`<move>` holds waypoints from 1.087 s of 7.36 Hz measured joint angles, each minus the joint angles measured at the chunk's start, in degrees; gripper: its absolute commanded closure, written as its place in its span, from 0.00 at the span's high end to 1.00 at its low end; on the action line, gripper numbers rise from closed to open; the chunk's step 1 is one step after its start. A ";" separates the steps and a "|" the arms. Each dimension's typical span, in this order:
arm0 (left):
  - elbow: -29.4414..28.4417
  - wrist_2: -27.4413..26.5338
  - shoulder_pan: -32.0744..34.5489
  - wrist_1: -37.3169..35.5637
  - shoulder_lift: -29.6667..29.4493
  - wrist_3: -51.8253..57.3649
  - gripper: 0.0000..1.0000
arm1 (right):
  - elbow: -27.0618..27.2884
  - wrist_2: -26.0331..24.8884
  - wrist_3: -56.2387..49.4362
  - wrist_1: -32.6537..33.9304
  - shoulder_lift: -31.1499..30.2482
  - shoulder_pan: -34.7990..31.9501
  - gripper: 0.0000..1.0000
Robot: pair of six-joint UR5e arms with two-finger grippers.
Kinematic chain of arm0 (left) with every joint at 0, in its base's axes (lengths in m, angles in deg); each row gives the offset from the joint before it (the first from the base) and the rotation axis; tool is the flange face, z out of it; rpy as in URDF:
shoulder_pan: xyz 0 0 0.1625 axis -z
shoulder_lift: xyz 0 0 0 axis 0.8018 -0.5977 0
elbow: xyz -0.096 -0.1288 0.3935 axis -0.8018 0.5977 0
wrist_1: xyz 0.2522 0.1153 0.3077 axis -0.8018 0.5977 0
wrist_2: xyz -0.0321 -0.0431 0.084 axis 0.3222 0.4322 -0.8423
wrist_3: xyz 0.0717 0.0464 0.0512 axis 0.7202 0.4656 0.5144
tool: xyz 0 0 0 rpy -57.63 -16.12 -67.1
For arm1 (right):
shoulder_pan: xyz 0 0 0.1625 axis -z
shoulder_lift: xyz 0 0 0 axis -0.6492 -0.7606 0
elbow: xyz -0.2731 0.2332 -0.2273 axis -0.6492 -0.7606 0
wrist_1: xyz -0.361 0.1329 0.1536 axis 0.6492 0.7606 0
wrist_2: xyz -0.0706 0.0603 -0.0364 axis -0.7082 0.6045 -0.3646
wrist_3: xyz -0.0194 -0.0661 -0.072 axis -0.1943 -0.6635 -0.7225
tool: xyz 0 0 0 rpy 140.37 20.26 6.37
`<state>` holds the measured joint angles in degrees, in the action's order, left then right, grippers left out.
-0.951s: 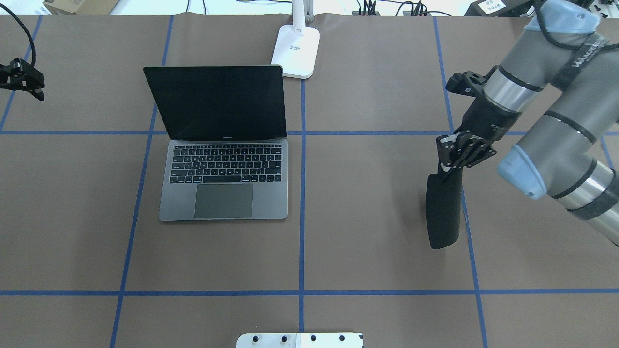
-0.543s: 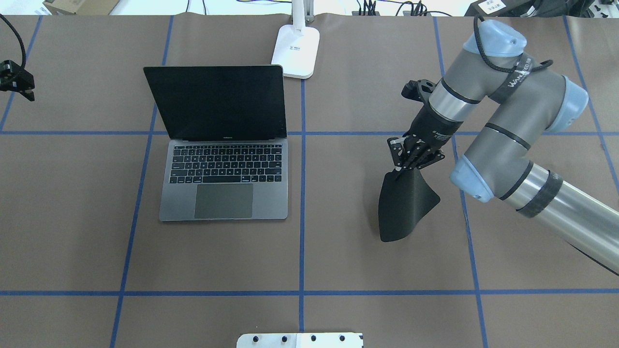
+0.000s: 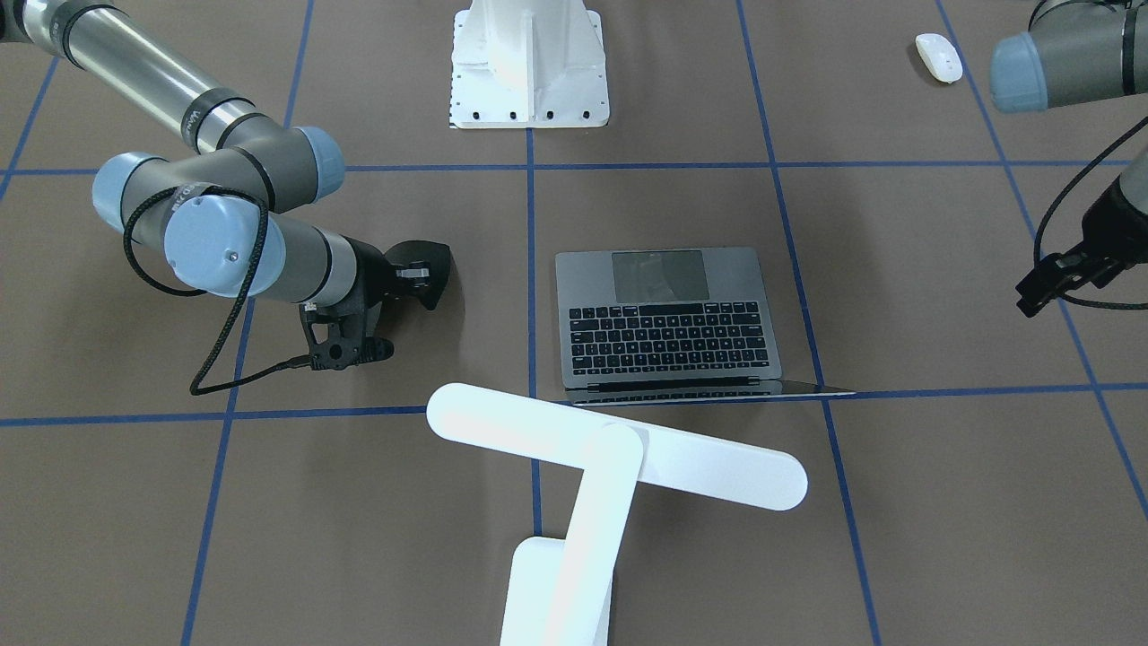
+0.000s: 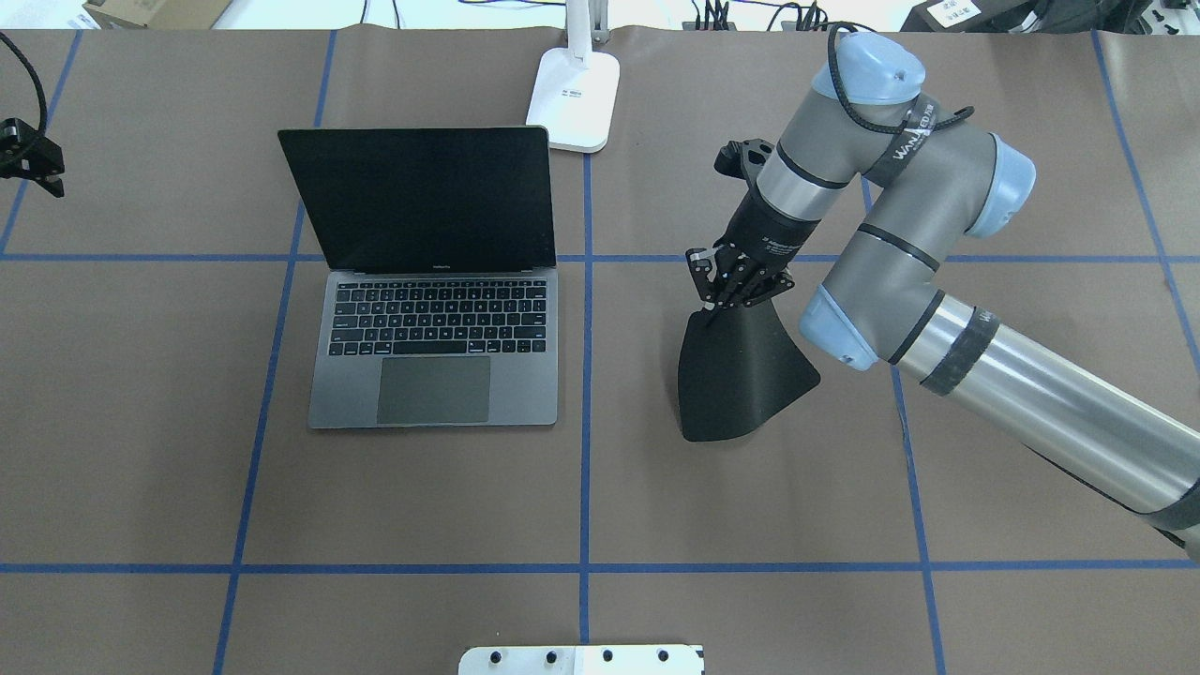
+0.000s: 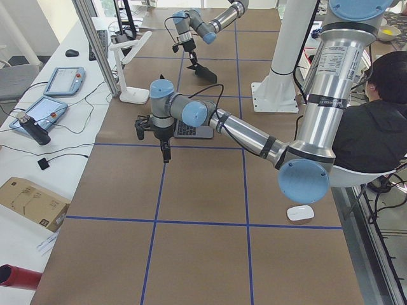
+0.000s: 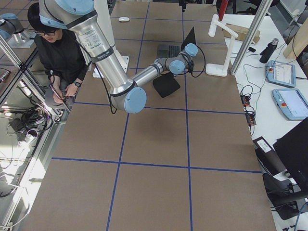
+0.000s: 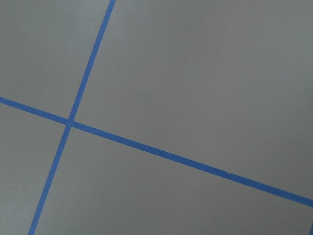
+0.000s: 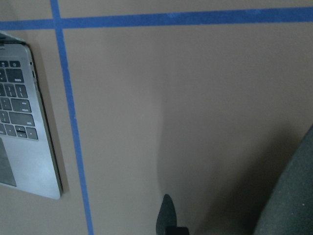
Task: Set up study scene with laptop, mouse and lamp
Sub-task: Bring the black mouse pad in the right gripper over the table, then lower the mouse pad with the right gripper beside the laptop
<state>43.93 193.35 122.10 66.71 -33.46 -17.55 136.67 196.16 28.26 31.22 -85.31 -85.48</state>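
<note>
The open dark-grey laptop (image 4: 431, 366) sits left of the table's middle, screen up; it also shows in the front view (image 3: 668, 323). The white lamp stands behind it, its base (image 4: 574, 98) by the far edge and its bar head (image 3: 619, 444) high above the base. The white mouse (image 3: 938, 56) lies near the robot's side on its left. My right gripper (image 4: 717, 305) is shut on the top edge of a black mat (image 4: 741, 384), which hangs bent to the right of the laptop. My left gripper (image 4: 28, 169) hovers at the far left; I cannot tell whether it is open.
The white ribbed pedestal (image 3: 529, 63) is bolted at the robot's side of the table. Blue tape lines (image 4: 586, 469) grid the brown table cover. An operator (image 6: 57, 53) sits beside the table. Tablets and cables lie on the side bench (image 5: 51, 108).
My right arm has swung left towards the laptop, carrying the black mat, which now hangs wider and more spread. My left gripper has drawn slightly further left.
</note>
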 measured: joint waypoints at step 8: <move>-0.54 0.00 0.10 0.01 -0.07 -0.41 0.99 | -13.75 -4.41 0.14 -3.98 9.54 1.03 0.00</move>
<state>43.39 193.35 122.20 66.72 -33.53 -17.95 122.92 191.75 28.39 27.23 -75.77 -84.45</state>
